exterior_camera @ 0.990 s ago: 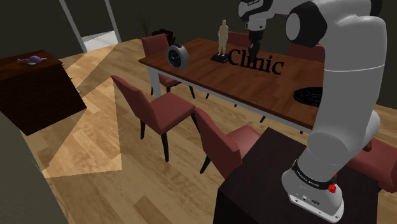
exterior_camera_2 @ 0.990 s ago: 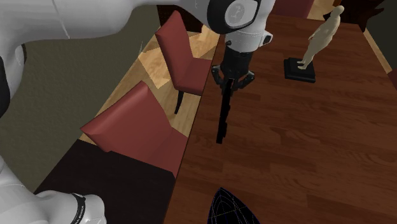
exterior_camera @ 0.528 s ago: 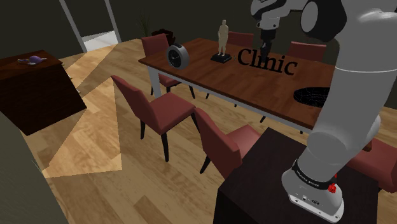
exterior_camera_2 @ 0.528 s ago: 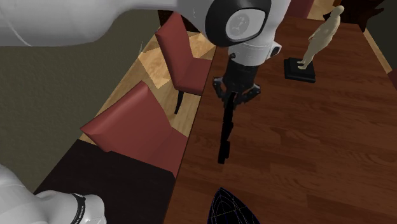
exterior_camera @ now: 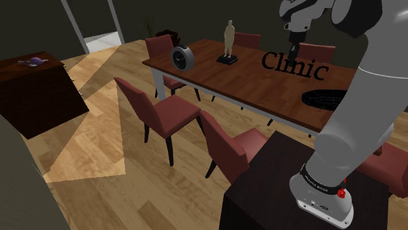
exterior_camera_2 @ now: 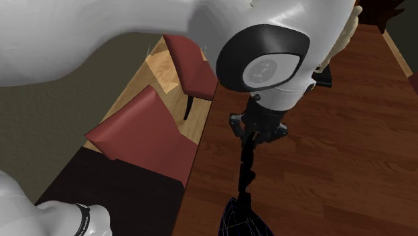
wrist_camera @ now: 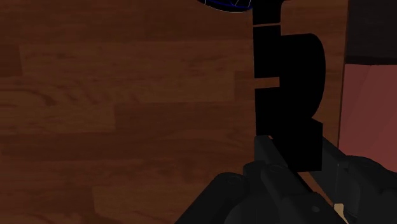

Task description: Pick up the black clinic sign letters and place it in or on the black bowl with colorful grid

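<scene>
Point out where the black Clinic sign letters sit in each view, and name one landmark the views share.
Shoulder view: the Clinic sign letters are at upper right, readable, hanging under the gripper.
Second exterior view: the letters are seen edge-on as a thin black strip below the gripper, centre-bottom.
Wrist view: the letters are black shapes clasped in the gripper.
Shared landmark: the black bowl with grid lines.

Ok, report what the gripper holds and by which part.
The gripper clasps the black sign letters by their top edge, near the middle of the word.
</scene>
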Action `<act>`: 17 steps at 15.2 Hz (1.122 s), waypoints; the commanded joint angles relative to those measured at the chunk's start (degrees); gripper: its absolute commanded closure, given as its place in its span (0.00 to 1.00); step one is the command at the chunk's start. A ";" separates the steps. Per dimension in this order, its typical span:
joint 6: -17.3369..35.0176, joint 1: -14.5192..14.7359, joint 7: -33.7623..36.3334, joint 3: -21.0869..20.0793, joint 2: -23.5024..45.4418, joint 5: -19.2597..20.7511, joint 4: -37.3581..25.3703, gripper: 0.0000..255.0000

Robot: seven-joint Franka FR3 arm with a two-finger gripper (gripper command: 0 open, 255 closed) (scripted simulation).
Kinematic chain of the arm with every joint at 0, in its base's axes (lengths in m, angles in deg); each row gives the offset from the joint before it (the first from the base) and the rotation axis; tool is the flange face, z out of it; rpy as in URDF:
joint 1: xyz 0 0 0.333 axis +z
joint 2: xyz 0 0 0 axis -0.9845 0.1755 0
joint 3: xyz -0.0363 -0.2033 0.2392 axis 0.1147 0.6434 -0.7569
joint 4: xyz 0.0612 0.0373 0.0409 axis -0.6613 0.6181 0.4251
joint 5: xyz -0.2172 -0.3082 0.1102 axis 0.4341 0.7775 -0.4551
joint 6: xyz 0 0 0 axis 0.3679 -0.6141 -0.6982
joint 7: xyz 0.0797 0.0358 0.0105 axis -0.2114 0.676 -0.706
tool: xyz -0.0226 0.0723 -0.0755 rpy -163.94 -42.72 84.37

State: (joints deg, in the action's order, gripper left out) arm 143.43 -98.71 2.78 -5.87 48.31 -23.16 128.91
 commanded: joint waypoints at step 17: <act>2.84 -11.67 -21.43 10.94 -4.60 4.35 4.94 1.00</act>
State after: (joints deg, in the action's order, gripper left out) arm 146.15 -109.75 -17.35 4.53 43.50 -18.73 134.00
